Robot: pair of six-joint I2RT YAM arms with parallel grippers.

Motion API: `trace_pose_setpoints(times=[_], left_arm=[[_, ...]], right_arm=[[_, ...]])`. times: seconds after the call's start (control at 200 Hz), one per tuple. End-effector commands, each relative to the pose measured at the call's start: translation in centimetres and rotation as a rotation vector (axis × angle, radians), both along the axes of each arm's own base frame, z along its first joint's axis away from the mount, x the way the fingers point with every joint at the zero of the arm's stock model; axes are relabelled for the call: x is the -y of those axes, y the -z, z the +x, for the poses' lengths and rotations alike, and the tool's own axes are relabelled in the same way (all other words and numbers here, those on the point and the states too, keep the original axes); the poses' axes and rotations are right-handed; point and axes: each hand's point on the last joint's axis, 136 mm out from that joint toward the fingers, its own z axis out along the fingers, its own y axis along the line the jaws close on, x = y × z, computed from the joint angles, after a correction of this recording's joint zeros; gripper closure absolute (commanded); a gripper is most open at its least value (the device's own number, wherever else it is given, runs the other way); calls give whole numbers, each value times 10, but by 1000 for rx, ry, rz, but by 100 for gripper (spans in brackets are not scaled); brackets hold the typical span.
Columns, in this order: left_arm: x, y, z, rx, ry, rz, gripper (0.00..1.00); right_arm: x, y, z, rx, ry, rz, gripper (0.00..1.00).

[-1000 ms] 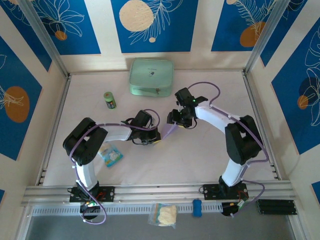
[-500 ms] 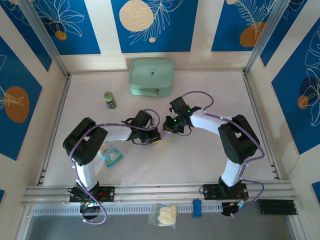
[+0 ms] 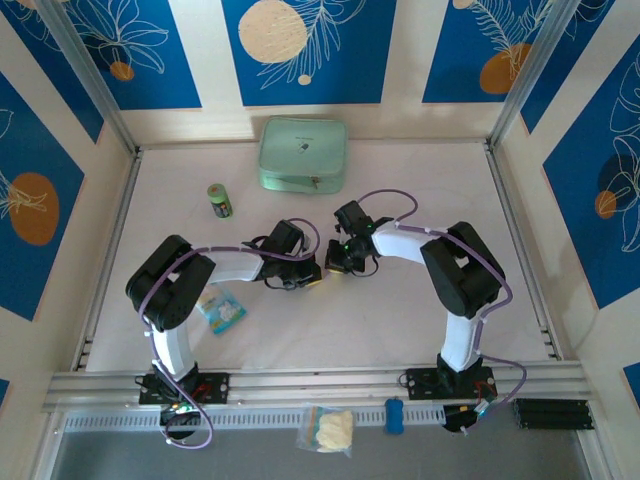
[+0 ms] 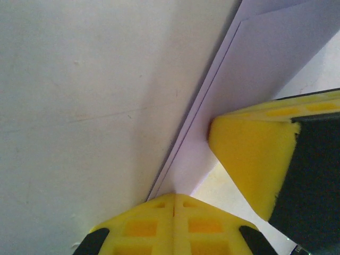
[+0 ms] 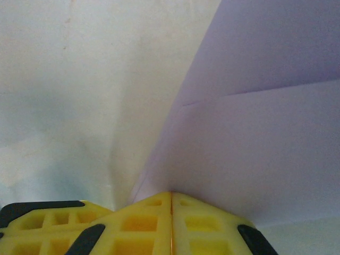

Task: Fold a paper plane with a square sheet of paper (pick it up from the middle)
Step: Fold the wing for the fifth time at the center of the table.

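Note:
The square sheet of paper point(image 4: 260, 64) is lavender and folded into layers, with creases point(image 5: 255, 133) showing. My left gripper point(image 4: 173, 197) is shut on one of its edges. My right gripper point(image 5: 171, 195) is shut on the paper close by; one of its yellow fingers point(image 4: 249, 159) presses the sheet in the left wrist view. In the top view the left gripper point(image 3: 312, 275) and right gripper point(image 3: 334, 263) meet at the table's middle, just above the surface. They hide most of the paper there, so I cannot tell whether it has a paper plane shape.
A mint-green pouch point(image 3: 303, 153) lies at the back. A small green can point(image 3: 220, 200) stands left of it. A blue-and-white snack packet point(image 3: 222, 309) lies beside the left arm. A clear bag point(image 3: 328, 430) and a blue item point(image 3: 394, 415) sit on the front rail.
My right gripper has swung left and down to the left gripper and shut on the paper. The left gripper has kept its place and its grip.

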Motion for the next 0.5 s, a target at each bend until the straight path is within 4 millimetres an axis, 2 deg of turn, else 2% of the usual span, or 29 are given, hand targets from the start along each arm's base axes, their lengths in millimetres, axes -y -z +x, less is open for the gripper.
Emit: trace_pose_setpoints(times=[0.0, 0.08, 0.15, 0.285, 0.34, 0.495], left_arm=[[-27, 33, -21, -100, -23, 122, 100], [-19, 22, -15, -67, -16, 82, 100], [-8, 5, -5, -19, -7, 26, 99], [8, -22, 12, 58, -7, -55, 97], [10, -23, 16, 66, -8, -61, 97], [9, -8, 18, 38, -17, -38, 98]], right_arm=[[12, 21, -4, -20, -16, -57, 94], [15, 30, -7, -34, -22, -74, 94], [18, 36, -10, -46, -25, -86, 95], [19, 37, -10, -47, -16, -65, 97], [19, 36, -10, -48, -10, -53, 98], [19, 36, -10, -57, -1, -14, 100]])
